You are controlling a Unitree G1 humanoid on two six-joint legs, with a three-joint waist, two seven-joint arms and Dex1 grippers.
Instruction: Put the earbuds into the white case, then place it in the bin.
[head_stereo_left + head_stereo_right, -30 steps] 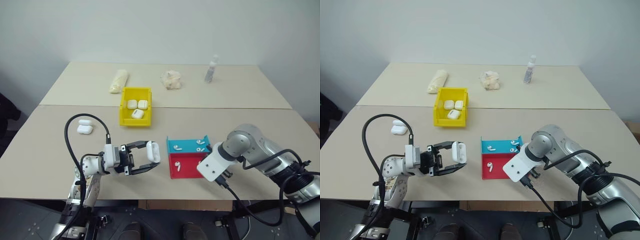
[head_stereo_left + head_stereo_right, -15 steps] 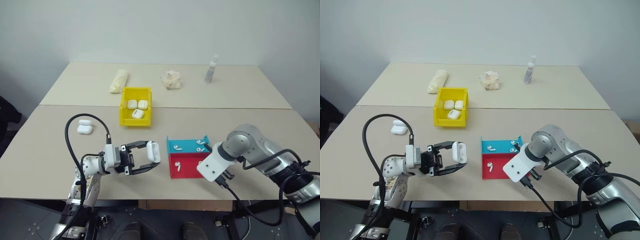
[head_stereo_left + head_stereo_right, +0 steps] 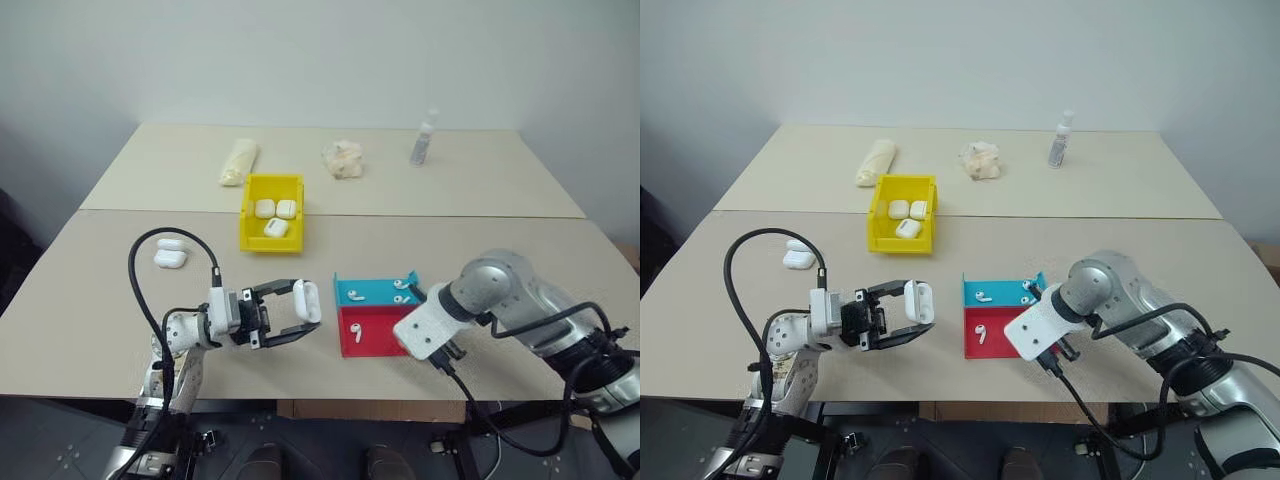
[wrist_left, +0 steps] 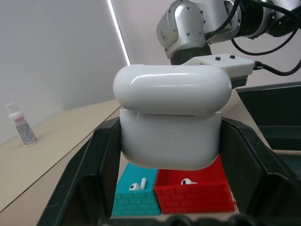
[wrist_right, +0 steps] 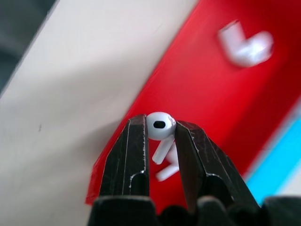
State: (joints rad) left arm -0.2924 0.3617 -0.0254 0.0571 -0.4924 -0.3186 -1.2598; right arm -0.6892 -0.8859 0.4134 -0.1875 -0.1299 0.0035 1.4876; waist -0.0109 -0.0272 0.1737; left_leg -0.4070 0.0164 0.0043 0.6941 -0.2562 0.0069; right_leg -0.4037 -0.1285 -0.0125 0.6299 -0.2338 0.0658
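Right wrist view has the clearest bit: the right gripper [image 5: 160, 136] is pinched shut on one of the earbuds [image 5: 160, 126], white head poking up between the two black fingertips and the stem hanging down in the gap, right over the red half of the little tray [image 5: 221, 89], close to its near wall. Another earbud [image 5: 244, 47] lies deeper in that red half, well apart from the held one. From the head cameras, the red-and-blue tray [image 3: 375, 340] sits close to the front edge of the near table [image 3: 500, 250], with the right wrist hovering at its right-hand corner, so it's tight there. The blue half has three more buds in it. The left gripper [image 3: 297, 318] is clamped on the white case [image 3: 306, 300], held up off the table just left of the tray with a small gap between them; in the left wrist view the case [image 4: 171, 117] has its lid swung open. The yellow bin [image 3: 270, 213] is further back, right up against the seam with the far table, and has three cases in it already. A spare case [image 3: 169, 256] sits off on the left. Lots of bare tabletop between bin, tray and that spare case. On the far table: a wrapped roll [image 3: 238, 161], a crumpled wad [image 3: 342, 159] and a small bottle [image 3: 423, 138].
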